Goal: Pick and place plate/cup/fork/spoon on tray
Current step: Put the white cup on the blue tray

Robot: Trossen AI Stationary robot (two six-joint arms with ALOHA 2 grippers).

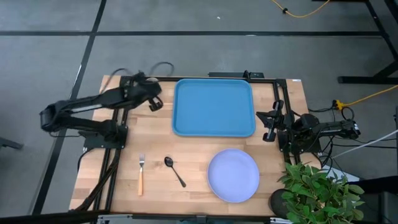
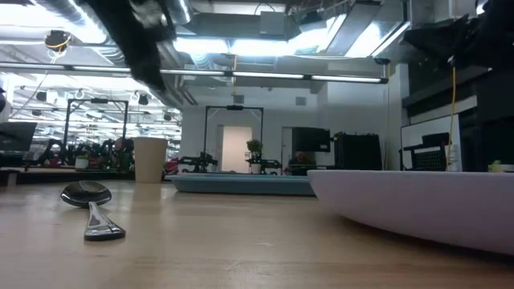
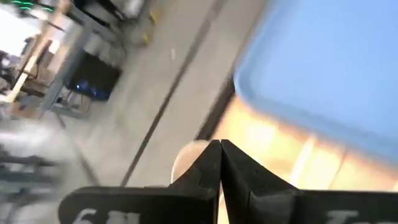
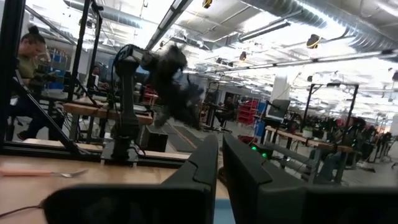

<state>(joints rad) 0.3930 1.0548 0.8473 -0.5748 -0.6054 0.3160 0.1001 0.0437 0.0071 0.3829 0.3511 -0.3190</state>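
The tan cup (image 1: 155, 104) stands upright on the table just left of the blue tray (image 1: 214, 107); it also shows in the low view (image 2: 150, 159). My left gripper (image 1: 151, 96) is shut, above and beside the cup, whose rim (image 3: 186, 158) shows behind its fingertips (image 3: 221, 163). The lavender plate (image 1: 233, 175) lies near the front edge on the right. The dark spoon (image 1: 174, 169) and the orange-handled fork (image 1: 141, 173) lie flat to its left. My right gripper (image 1: 264, 124) waits, shut, at the tray's right side.
A potted plant (image 1: 317, 190) stands at the table's front right corner. Black frame rails (image 1: 118, 124) run along the table's left and right sides. Bare wood lies between the tray and the tableware at the front.
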